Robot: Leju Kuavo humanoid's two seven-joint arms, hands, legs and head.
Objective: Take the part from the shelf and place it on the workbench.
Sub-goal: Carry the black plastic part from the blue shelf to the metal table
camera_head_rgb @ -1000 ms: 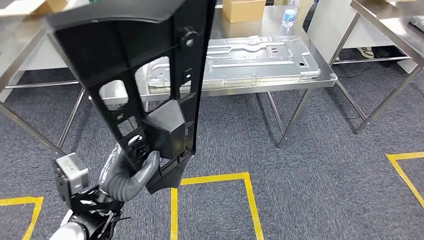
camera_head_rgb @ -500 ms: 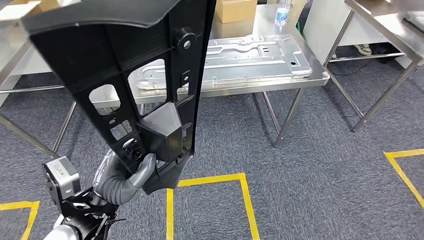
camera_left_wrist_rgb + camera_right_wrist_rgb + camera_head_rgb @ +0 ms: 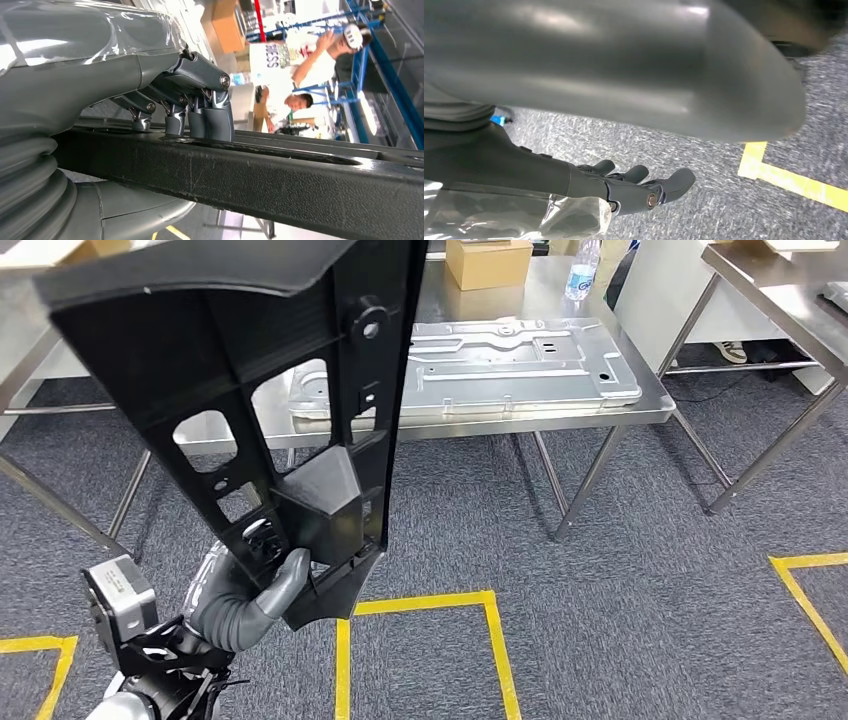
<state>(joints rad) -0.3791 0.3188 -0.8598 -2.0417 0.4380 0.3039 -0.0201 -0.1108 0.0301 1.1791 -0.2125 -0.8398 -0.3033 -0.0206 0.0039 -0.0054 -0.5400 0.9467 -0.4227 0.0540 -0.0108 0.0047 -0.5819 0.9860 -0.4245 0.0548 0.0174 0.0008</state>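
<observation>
Grey speckled carpet (image 3: 640, 570) marked with yellow floor tape (image 3: 430, 602) runs ahead of me to a stainless steel workbench (image 3: 655, 405), where a stamped sheet-metal panel (image 3: 520, 360) already lies flat, with a cardboard box (image 3: 488, 260) and a water bottle (image 3: 582, 270) at the far edge. In my head view the black plastic part (image 3: 270, 390) stands upright and close to my face: a long, ribbed moulding with cut-out windows, a boxy pocket near its lower end and a matte grained skin. It is off the shelf and in the air, well short of the bench. My left hand (image 3: 262, 585) grips its lower end, thumb wrapped onto the front face. From my left wrist, my dark fingers (image 3: 212, 112) hook over a thick pebbled rail of the part while the ribbed grey cover sits below it; a person stands by blue racking (image 3: 367, 55) in the background. From my right wrist, my right hand (image 3: 639, 187) hangs over the carpet holding nothing, fingers loosely apart and slightly curled. I judge the risk lies in holding so tall a piece by one end only: it could swing or twist in my grasp as I walk, its upper end could catch the bench edge, and it blocks much of my sight of where I must set it down beside the metal panel.
</observation>
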